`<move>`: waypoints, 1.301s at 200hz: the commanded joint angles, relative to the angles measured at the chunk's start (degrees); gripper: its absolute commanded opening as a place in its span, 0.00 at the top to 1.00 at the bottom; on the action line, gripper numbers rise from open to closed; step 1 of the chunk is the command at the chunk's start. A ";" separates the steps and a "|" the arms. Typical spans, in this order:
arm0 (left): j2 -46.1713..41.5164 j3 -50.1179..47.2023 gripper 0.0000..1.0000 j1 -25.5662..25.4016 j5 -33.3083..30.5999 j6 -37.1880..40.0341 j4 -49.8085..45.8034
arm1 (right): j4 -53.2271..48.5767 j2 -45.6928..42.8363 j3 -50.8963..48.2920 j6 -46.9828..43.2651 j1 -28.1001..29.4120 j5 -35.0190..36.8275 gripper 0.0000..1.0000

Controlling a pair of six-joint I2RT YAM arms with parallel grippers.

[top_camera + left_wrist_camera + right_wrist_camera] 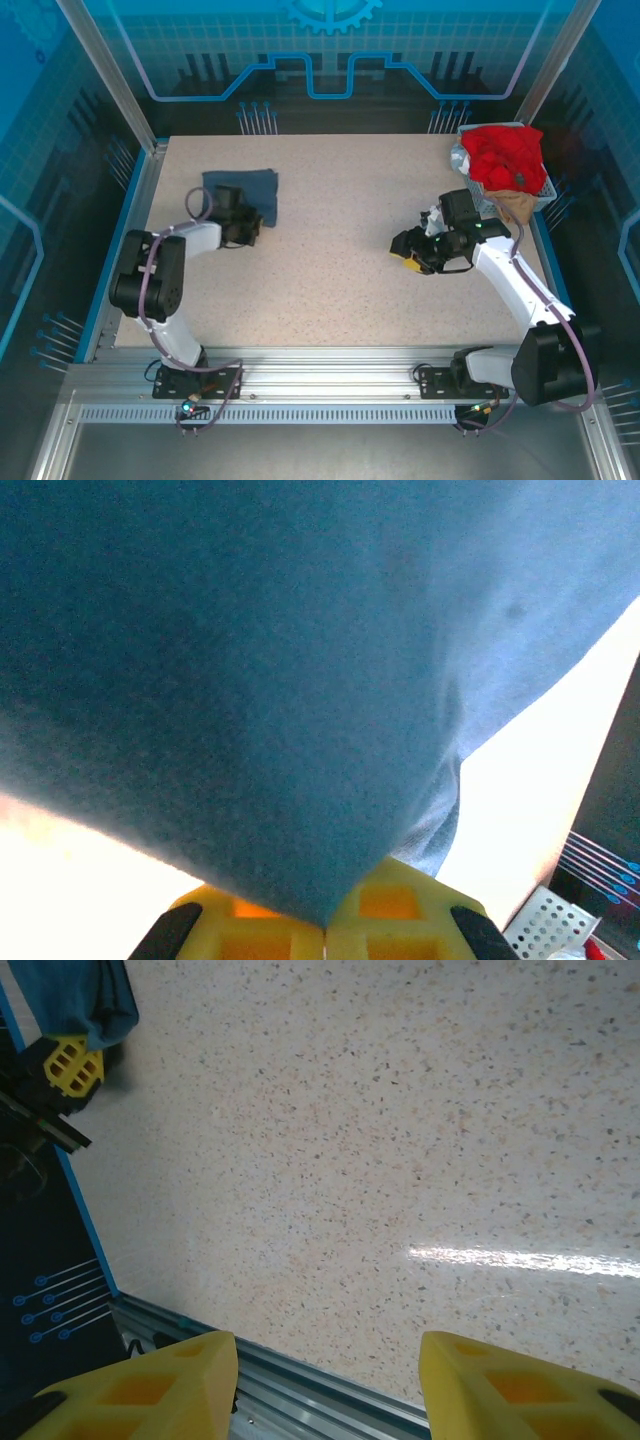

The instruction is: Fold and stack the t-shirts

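The speckled table [340, 300] lay bare across its middle and near edge, leaving wide room between the arms. The folded slate-blue t-shirt [243, 187] sat toward the far left, its near edge clenched in the left gripper [325, 932]. The red t-shirt [505, 155] was heaped in a wire basket [461, 152] at the far right corner, with the tan t-shirt [514, 206] hanging beneath it. The right gripper [328, 1380] hung released over bare tabletop.
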 commanded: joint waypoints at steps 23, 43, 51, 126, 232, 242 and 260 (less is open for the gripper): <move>8.34 12.91 1.00 11.55 11.92 15.30 -8.75 | -0.33 2.10 6.55 0.82 1.05 -0.80 0.48; 12.69 20.04 1.00 13.89 12.39 16.99 -11.33 | -1.33 3.54 9.41 0.90 2.21 0.07 0.48; 14.34 22.70 1.00 14.78 12.44 17.67 -12.65 | -2.04 4.01 10.51 0.99 2.67 0.59 0.48; 24.91 36.70 0.89 16.88 17.50 21.39 -16.60 | -0.62 5.53 12.40 3.74 6.57 2.80 0.48; -25.12 9.23 0.01 3.70 -4.42 27.01 -29.25 | 33.24 -7.79 3.57 11.41 8.00 9.84 0.01; -29.39 7.50 0.01 1.63 -6.08 28.06 -29.59 | 27.23 -6.81 6.17 10.55 7.85 9.94 0.00; -35.63 7.07 0.01 -2.62 -12.64 32.50 -33.35 | 21.32 -6.05 9.26 4.44 8.63 10.22 0.00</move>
